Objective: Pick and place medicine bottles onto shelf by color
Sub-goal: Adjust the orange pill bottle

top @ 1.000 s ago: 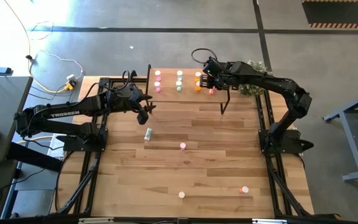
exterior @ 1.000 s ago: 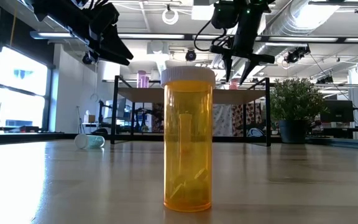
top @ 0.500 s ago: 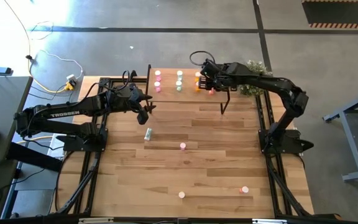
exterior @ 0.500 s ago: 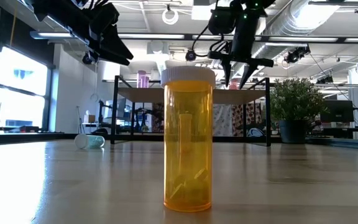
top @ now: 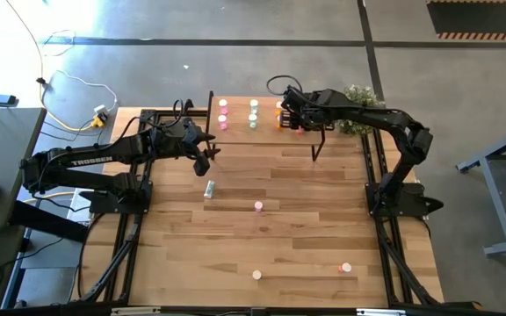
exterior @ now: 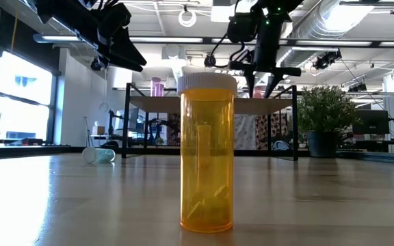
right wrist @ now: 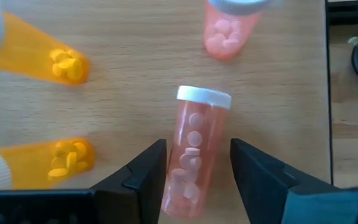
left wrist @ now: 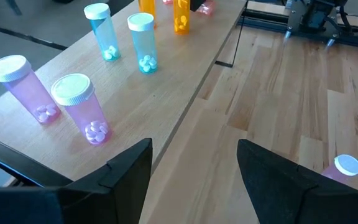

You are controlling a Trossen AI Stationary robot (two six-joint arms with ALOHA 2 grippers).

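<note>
Plank-patterned wood forms the surface (top: 271, 237), with the shelf (top: 262, 132) at its far edge. From above, the right gripper (top: 293, 112) hangs over the shelf's orange-and-red end; the left gripper (top: 202, 160) waits just before the shelf's other end. At table height, an orange bottle (exterior: 206, 152) stands nearest the camera. The left wrist view shows released fingers (left wrist: 129, 163) facing pink bottles (left wrist: 79, 107). The right wrist view shows spread fingers (right wrist: 148, 167) flanking a red-pink bottle (right wrist: 194, 149) on the shelf, seemingly unclamped. Light, stiff and slick, it is probably best gripped mid-body.

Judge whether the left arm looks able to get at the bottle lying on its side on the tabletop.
Probably yes: the left gripper hovers open just beyond the toppled bottle, with bare tabletop around it and nothing between.
</note>
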